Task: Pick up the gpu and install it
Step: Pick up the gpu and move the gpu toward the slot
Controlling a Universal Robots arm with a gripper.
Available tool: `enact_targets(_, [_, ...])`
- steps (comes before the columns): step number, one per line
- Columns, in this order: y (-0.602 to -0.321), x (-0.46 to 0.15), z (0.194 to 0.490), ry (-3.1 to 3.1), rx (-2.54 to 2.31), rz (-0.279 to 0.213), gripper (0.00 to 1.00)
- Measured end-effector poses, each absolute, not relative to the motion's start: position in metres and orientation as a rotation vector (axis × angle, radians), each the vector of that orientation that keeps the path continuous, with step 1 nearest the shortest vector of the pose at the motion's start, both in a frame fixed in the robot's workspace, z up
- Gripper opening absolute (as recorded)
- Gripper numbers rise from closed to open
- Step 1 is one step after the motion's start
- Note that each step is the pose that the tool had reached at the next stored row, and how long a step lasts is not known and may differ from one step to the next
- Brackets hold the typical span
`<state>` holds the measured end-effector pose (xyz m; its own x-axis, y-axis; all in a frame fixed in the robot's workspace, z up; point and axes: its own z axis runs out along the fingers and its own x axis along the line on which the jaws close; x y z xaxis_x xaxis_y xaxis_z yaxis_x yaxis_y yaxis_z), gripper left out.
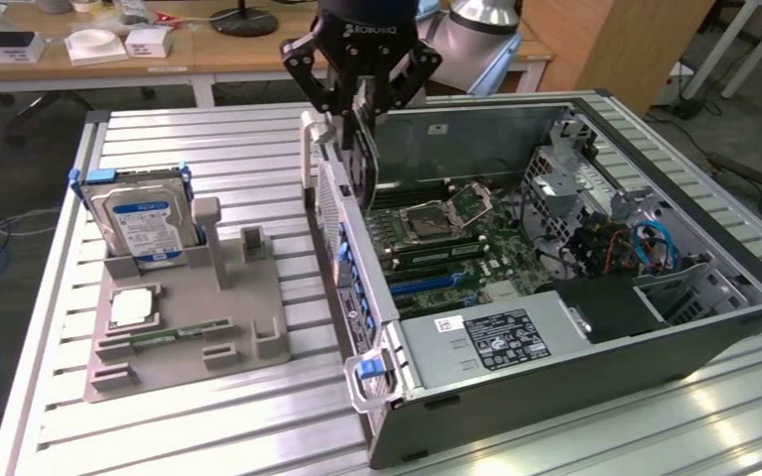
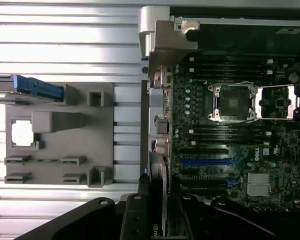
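**A:** Where was the graphics card at that moment?

**B:** Off the worktop. It hung on edge under the gripper, just inside the rear wall of the open computer case, on the exterior view's left side of the case.

**A:** And the jaws?

**B:** Pinched on the card's upper edge, one on each flat face. From the wrist view the gripper had the card edge-on between them, a thin dark strip.

**A:** Was it seated in a slot?

**B:** No. The motherboard lay flat in the bottom of the case. Its processor socket stood open, and a blue slot lay near the rear wall. The card's lower end was visible above the board in the exterior view.

**A:** What sat on the worktop beside the case?

**B:** A grey holder, well apart from the gripper. A hard drive with a blue and white label stood upright in it. A processor chip lay flat in a pocket, and a memory stick lay just beside that.
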<state>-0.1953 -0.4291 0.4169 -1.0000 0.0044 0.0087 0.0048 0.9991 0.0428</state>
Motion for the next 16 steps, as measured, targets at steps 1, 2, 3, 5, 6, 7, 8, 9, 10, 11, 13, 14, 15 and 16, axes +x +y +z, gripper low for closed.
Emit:
enact_targets(1, [-0.429, -0.193, 0.417, -3.132, -0.007, -0.067, 0.26])
enact_targets(2, [-0.429, -0.190, 0.417, -3.132, -0.008, -0.067, 0.26])
enact_targets(3, [-0.429, -0.187, 0.417, -3.132, -0.008, -0.067, 0.26])
enact_targets(5, [-0.429, -0.181, 0.417, -3.132, -0.008, -0.067, 0.26])
enact_targets(6, [-0.429, -0.178, 0.417, -3.132, -0.008, -0.067, 0.26])
enact_targets(7, [-0.429, -0.176, 0.417, -3.132, -0.008, -0.067, 0.26])
enact_targets(8, [-0.429, -0.173, 0.417, -3.132, -0.009, -0.067, 0.26])
enact_targets(9, [-0.429, -0.170, 0.417, -3.132, -0.009, -0.067, 0.26])
enact_targets(10, [-0.429, -0.167, 0.417, -3.132, -0.009, -0.067, 0.26])
enact_targets(11, [-0.429, -0.164, 0.417, -3.132, -0.009, -0.067, 0.26])
enact_targets(13, [-0.429, -0.158, 0.417, -3.132, -0.009, -0.067, 0.26])
enact_targets(14, [-0.429, -0.155, 0.417, -3.132, -0.009, -0.067, 0.26])
enact_targets(15, [-0.429, -0.153, 0.417, -3.132, -0.009, -0.067, 0.26])
enact_targets(16, [-0.429, -0.150, 0.417, -3.132, -0.010, -0.067, 0.26])
